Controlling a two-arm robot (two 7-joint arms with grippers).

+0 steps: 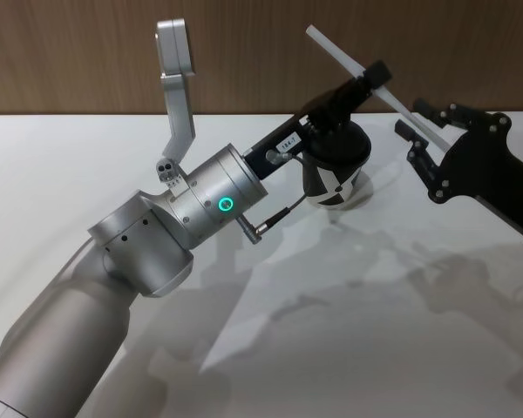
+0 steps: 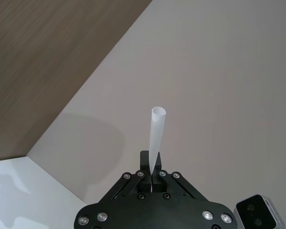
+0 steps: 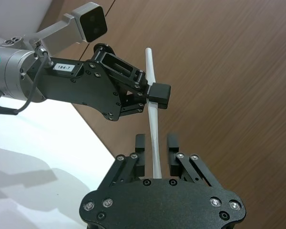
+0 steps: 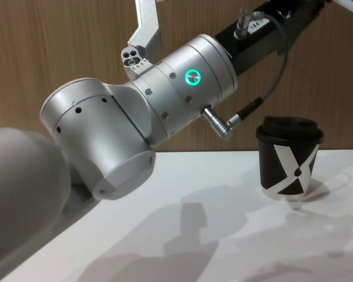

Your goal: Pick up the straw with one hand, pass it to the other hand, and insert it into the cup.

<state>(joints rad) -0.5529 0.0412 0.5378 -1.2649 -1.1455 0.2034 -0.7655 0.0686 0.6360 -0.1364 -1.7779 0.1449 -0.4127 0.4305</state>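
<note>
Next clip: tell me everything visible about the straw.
The straw is a thin, straight, plain white tube, open at the end. It is tilted in the air, clamped near its middle by the left gripper. Its lower part runs between the fingers of the open right gripper, touching neither.

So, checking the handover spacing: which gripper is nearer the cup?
Left. The left gripper holds the straw above the cup; the right gripper hangs open off to the cup's right.

White sticker [image 3: 66,68] reading "184-7" sits on the black body of the left gripper [image 3: 153,95], behind its fingers. The cup [image 4: 289,170] below that gripper carries a white X-like mark, no words.
</note>
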